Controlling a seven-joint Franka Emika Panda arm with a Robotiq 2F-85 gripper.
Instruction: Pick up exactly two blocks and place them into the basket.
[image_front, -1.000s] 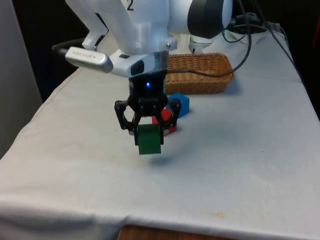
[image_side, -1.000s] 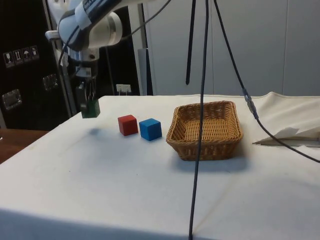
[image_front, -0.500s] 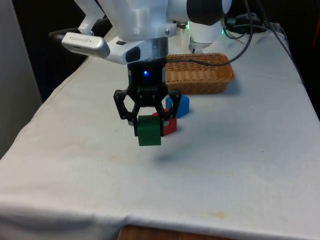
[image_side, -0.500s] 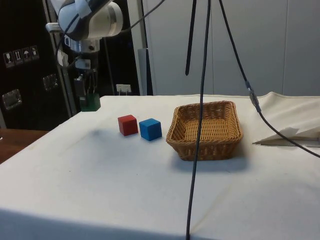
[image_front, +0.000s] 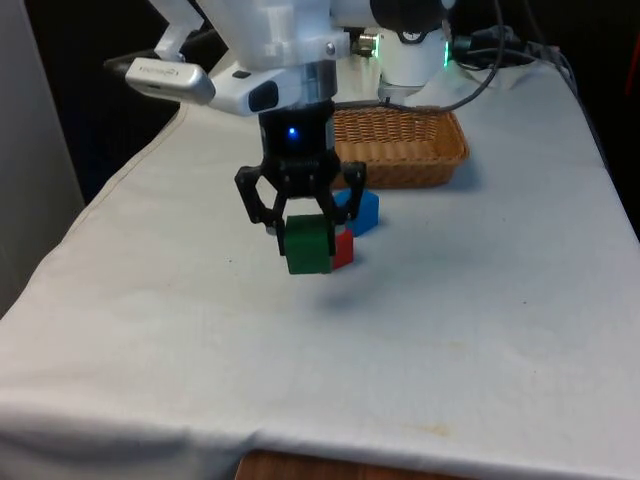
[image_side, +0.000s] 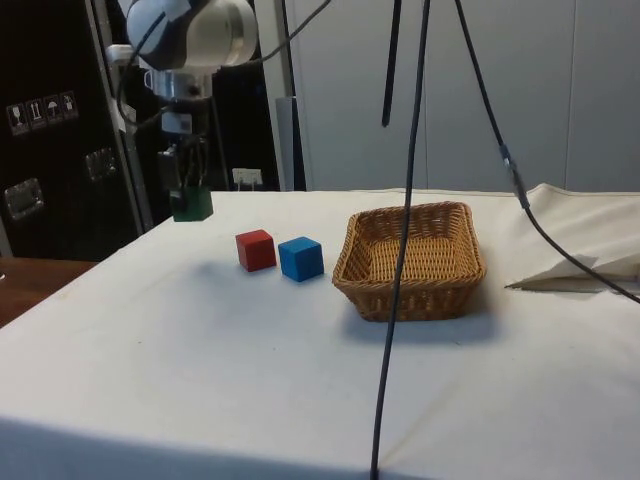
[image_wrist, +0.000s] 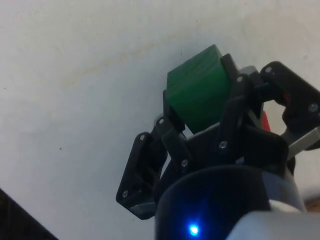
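The end effector (image_front: 305, 232) is clamped on the green block (image_front: 308, 245), held above the bench (image_front: 480, 300). The basket (image_side: 412, 260), near the bench's far end, looks empty; red block (image_side: 256, 249) and blue block (image_side: 301, 258) sit beside it. Neither placement seems done.

- In the front view, we see the red block (image_front: 343, 247) mostly hidden behind the green block (image_front: 307, 244).
- The gripper (image_front: 303, 212) covers part of the blue block (image_front: 362, 211).
- The basket (image_front: 420, 150) has its left end hidden by the arm.
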